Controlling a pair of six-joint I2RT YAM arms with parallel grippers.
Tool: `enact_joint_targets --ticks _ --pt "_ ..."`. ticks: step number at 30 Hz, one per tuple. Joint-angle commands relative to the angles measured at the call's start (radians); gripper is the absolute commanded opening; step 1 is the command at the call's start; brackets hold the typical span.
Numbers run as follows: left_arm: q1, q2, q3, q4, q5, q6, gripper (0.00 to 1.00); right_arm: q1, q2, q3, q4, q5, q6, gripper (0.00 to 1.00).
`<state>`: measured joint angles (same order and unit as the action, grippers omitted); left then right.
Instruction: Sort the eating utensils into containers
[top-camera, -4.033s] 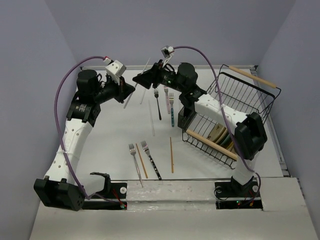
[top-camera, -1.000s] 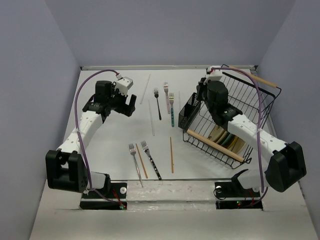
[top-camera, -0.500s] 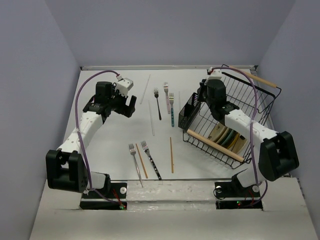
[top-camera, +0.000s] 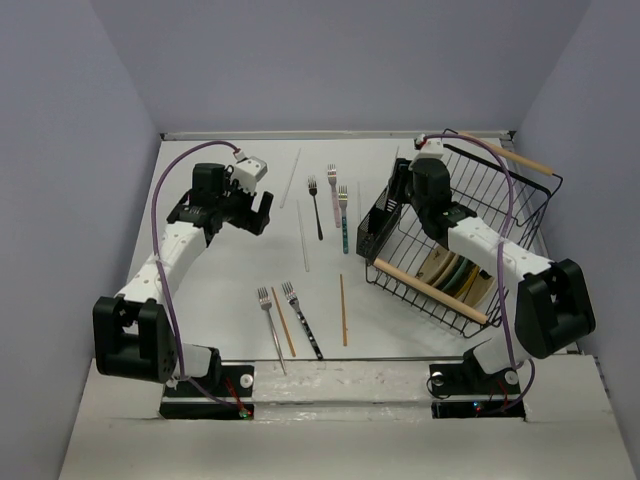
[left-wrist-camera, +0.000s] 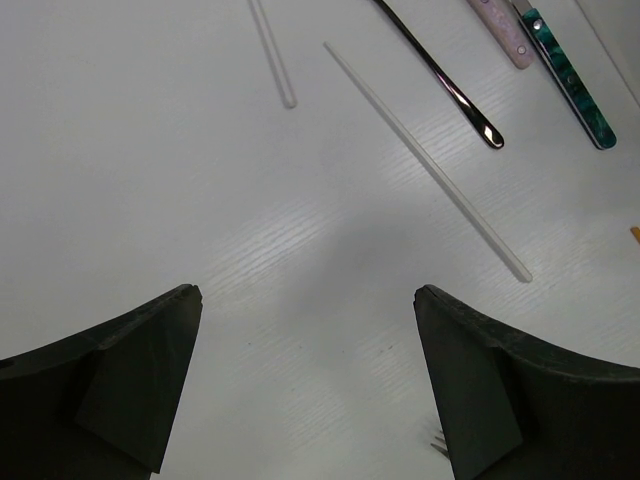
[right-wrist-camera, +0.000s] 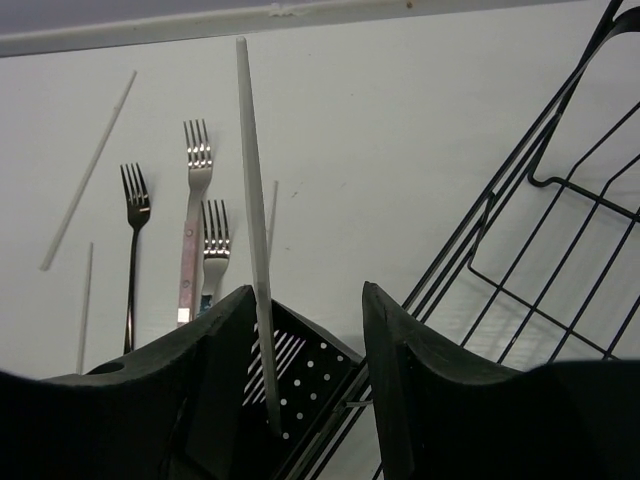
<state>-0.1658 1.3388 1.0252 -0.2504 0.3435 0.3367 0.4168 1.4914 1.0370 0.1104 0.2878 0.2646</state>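
The right gripper (right-wrist-camera: 308, 300) hung over the small black cutlery holder (right-wrist-camera: 305, 370) with its two dark, blocky fingers spread apart. A thin pale chopstick (right-wrist-camera: 252, 200) stood nearly upright between them. It was close to the finger on the left of the wrist view, though contact could not be made out. Its lower end sat inside the holder's compartment, against a wall pierced with slots and round holes. The holder stood against the left side of the black wire rack (top-camera: 480, 215), which had round wooden handles and held plates (top-camera: 450, 270).

The left gripper (left-wrist-camera: 308, 300) hovered over the matte white table (left-wrist-camera: 150, 150), its jaws wide apart and holding nothing. Ahead of it lay a slim white chopstick (left-wrist-camera: 425, 160), a glossy black fork (left-wrist-camera: 440, 75), a pink fork (left-wrist-camera: 500, 30) and a marbled teal fork (left-wrist-camera: 565, 75). Near the arm bases lay two silver-tined forks (top-camera: 268, 325) and two straight brown chopsticks (top-camera: 343, 310).
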Motion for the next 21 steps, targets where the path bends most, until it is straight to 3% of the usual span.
enact_joint_targets --ticks 1,7,11,16,21 --pt "0.005 0.025 0.036 0.02 0.003 0.01 0.99 -0.006 -0.029 0.055 -0.012 0.051 -0.037 0.54" --pt "-0.003 0.105 0.116 0.02 0.014 0.004 0.98 -0.006 -0.077 0.06 -0.038 0.065 -0.077 0.57" --pt "-0.037 0.261 0.229 0.017 -0.014 -0.008 0.95 -0.006 -0.132 0.066 -0.058 0.044 -0.12 0.57" --pt "-0.081 0.486 0.49 -0.012 -0.072 -0.028 0.89 -0.006 -0.217 0.071 -0.09 -0.004 -0.159 0.57" --pt "-0.097 0.781 0.888 -0.134 -0.139 -0.062 0.82 -0.006 -0.299 0.029 -0.103 -0.042 -0.171 0.56"
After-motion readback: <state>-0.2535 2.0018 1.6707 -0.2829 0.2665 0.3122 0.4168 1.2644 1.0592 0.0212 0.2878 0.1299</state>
